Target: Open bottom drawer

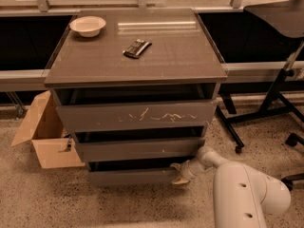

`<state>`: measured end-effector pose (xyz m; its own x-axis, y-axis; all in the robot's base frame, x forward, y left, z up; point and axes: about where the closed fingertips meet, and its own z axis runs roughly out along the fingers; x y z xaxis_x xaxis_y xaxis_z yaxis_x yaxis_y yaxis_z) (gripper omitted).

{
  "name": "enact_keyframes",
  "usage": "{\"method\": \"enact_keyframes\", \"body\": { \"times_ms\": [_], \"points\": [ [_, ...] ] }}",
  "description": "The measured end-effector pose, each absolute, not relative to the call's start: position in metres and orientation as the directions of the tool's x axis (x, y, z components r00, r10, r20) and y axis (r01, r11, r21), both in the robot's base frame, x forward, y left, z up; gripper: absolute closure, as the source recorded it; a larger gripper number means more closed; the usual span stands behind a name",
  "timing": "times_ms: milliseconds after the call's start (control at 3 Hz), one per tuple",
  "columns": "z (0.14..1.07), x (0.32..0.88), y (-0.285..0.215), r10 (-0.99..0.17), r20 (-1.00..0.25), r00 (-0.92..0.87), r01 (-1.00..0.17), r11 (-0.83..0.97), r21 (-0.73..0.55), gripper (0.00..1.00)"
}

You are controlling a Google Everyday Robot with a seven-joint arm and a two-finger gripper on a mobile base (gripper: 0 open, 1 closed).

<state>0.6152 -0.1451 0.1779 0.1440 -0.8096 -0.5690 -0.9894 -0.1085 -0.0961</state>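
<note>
One straight, level pull outward should do it. The pincer (180,174) sits at the right end of the bottom drawer (133,176), lowest under the counter (180,56). Whether it grips anything I cannot tell. Pulling off-centre may skew the drawer, so go slowly.

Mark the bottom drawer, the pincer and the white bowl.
bottom drawer (130,176): camera view, middle of its flat front.
pincer (179,173): camera view, its tip, at the bottom drawer's right end.
white bowl (87,25): camera view, its bare inside.
</note>
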Motion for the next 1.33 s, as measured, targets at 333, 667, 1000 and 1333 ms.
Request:
{"method": "enact_keyframes", "body": {
  "times_ms": [333, 667, 1000, 1333],
  "points": [
    [0.1866, 0.6167, -0.1451, -0.810, -0.569, 0.144, -0.989, -0.108, -0.096, 0.94],
    [0.1925, 0.6167, -0.1451, -0.810, -0.569, 0.144, -0.989, -0.108, -0.096, 1.00],
    [0.1927, 0.6167, -0.1451, -0.810, -0.569, 0.144, -0.989, -0.109, -0.096, 0.84],
    [0.1927, 0.6167, -0.1450, -0.810, -0.569, 0.144, -0.989, -0.109, -0.096, 0.61]
  ]
}}
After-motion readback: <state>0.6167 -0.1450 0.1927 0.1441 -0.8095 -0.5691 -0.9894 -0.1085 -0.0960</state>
